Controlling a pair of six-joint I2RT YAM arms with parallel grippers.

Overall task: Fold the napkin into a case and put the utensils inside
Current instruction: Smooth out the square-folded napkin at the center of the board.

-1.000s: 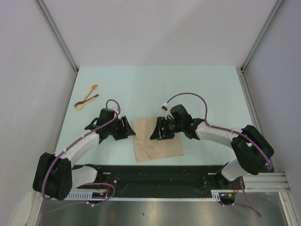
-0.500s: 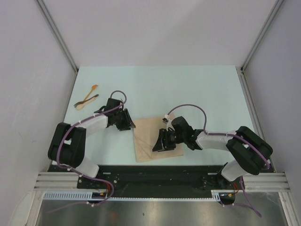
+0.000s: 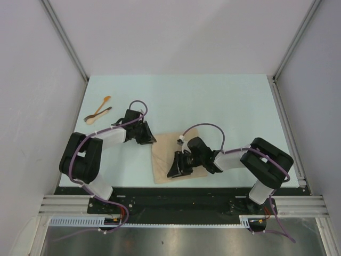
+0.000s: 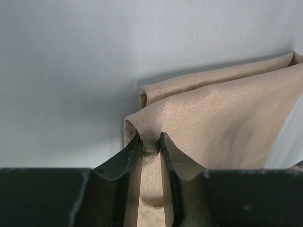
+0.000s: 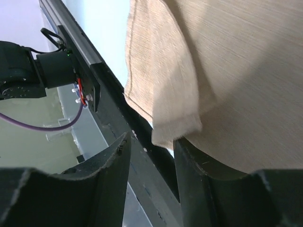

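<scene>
Pinching a raised fold of the napkin (image 4: 227, 109), the left gripper (image 4: 150, 142) has its fingers (image 4: 124, 160) drawn narrow, with the beige cloth pressed between the two tips; it holds the napkin at the far-left corner, and a second layer of cloth shows behind the pinched one. From above, the napkin (image 3: 161, 159) lies on the table (image 3: 213, 101) near the middle of the near edge; it is folded in more than one layer, and a slanted crease runs across it. The left gripper (image 3: 151, 140) reaches the cloth from the left side; the right gripper (image 3: 171, 170) comes from the right, across the napkin, and sits low at its near-left corner, close to the black base plate (image 3: 176, 196). In the right wrist view this gripper (image 5: 150, 151) has its fingers apart; a small corner of the napkin (image 5: 176, 126) hangs just above the gap, and the cloth is not clamped. The utensils (image 3: 98, 112), one orange, one dark brown and one light tan, lie crossed close to the left edge of the table, in its far half, well apart from the napkin.
</scene>
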